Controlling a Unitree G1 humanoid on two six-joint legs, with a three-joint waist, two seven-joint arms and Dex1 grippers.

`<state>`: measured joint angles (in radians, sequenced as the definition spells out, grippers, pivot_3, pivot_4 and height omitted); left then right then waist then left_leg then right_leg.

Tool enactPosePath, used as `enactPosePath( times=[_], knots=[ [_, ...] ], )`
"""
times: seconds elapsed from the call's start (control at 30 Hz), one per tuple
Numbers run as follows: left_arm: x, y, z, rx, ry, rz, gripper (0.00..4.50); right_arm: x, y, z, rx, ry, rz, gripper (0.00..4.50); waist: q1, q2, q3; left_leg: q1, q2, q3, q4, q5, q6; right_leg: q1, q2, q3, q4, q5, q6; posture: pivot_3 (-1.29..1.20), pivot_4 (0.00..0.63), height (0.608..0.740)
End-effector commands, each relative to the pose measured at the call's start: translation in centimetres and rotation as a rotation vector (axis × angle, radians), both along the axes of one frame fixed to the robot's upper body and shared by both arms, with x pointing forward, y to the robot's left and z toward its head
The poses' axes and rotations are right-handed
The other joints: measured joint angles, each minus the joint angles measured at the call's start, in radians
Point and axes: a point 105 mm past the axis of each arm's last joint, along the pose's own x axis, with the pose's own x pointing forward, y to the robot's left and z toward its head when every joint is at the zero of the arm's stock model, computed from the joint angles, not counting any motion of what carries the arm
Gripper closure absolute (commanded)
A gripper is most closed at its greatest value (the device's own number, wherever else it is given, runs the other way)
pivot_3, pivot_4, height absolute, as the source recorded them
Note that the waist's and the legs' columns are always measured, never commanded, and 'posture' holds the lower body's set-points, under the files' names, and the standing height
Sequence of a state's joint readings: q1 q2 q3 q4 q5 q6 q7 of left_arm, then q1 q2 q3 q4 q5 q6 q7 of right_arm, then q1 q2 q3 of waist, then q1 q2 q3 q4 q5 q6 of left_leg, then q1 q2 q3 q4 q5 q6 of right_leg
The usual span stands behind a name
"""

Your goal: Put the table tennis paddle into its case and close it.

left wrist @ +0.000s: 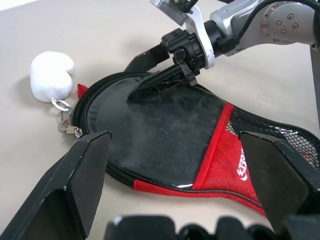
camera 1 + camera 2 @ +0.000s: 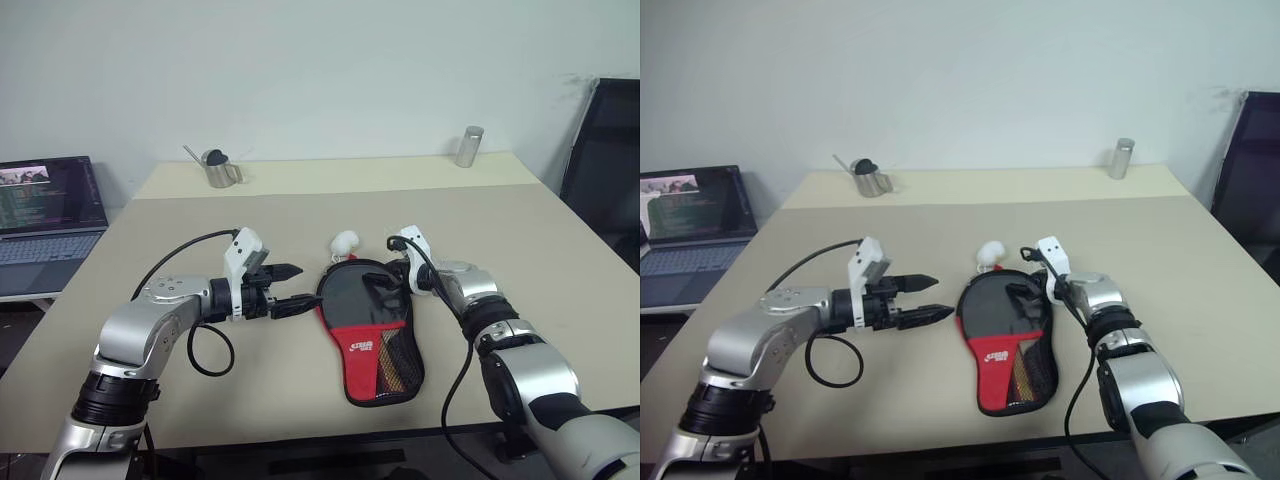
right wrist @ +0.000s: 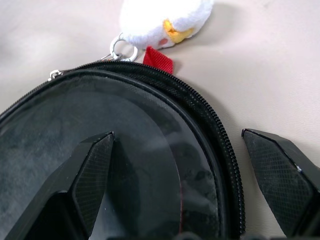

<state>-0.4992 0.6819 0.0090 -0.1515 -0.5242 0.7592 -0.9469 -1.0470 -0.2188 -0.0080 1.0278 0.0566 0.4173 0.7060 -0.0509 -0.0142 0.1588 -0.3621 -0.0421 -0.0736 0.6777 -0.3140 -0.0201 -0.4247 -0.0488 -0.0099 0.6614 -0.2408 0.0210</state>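
The case lies flat mid-table, with a round black end, a red logo panel and a mesh pocket. The table tennis paddle is inside it. Its black face shows through the clear panel and its handle through the mesh. A white plush charm hangs on a chain at the far rim, by the zip pull. My left gripper hovers open just left of the case. My right gripper is open astride the zipped rim, one finger over the panel and the other outside it.
A metal watering can stands at the table's far left and a metal cylinder at the far right. An open laptop sits on a lower surface to the left. A black chair stands to the right.
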Motion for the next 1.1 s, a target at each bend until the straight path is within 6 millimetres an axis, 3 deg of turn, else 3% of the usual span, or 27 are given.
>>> enactPosePath(
  times=[0.03, 0.13, 0.53, 0.93, 1.1],
  knots=[
    [0.3, 0.2, 1.1, 0.001, -0.056, 0.011, 0.03, -0.3, -0.6, -1.2, 0.001, 0.063, -0.043, 0.00, 0.002, 0.000, 0.000, 0.000, 0.000, 0.000, 0.000, 0.000, 0.000, 0.000, 0.000, 0.000, 0.000, 0.000, 0.000, 0.00, 0.150, 0.740],
    [0.3, 0.2, 1.1, 0.004, -0.059, 0.015, 0.00, -0.2, -0.6, -0.9, 0.013, 0.060, -0.046, 0.58, 0.003, 0.000, 0.000, 0.001, 0.000, 0.000, 0.000, 0.000, 0.000, 0.001, 0.000, 0.000, 0.000, 0.000, 0.000, 0.00, 0.150, 0.740],
    [0.9, 0.7, 1.1, 0.024, -0.074, 0.024, 0.00, -1.3, -0.4, -0.5, -0.015, 0.049, 0.034, 4.47, 0.002, 0.000, 0.000, 0.000, 0.000, 0.000, 0.000, 0.000, 0.000, 0.000, 0.000, 0.000, 0.000, 0.000, 0.000, 0.00, 0.150, 0.740],
    [1.3, 1.0, 1.0, 0.038, -0.076, 0.023, 0.00, -6.5, 1.2, -1.5, -0.017, 0.110, 0.167, 4.47, 0.007, 0.000, 0.000, -0.001, 0.000, -0.001, -0.001, -0.001, 0.000, -0.001, 0.000, -0.001, -0.002, 0.000, 0.000, 0.00, 0.150, 0.740],
    [1.3, 0.7, 1.0, 0.036, -0.078, 0.015, 0.00, -6.5, 1.4, -1.7, -0.028, 0.105, 0.138, 4.47, 0.006, 0.000, 0.000, -0.001, 0.000, -0.001, -0.001, -0.001, 0.001, -0.001, 0.000, -0.001, -0.001, 0.000, 0.000, 0.00, 0.150, 0.740]
  ],
)
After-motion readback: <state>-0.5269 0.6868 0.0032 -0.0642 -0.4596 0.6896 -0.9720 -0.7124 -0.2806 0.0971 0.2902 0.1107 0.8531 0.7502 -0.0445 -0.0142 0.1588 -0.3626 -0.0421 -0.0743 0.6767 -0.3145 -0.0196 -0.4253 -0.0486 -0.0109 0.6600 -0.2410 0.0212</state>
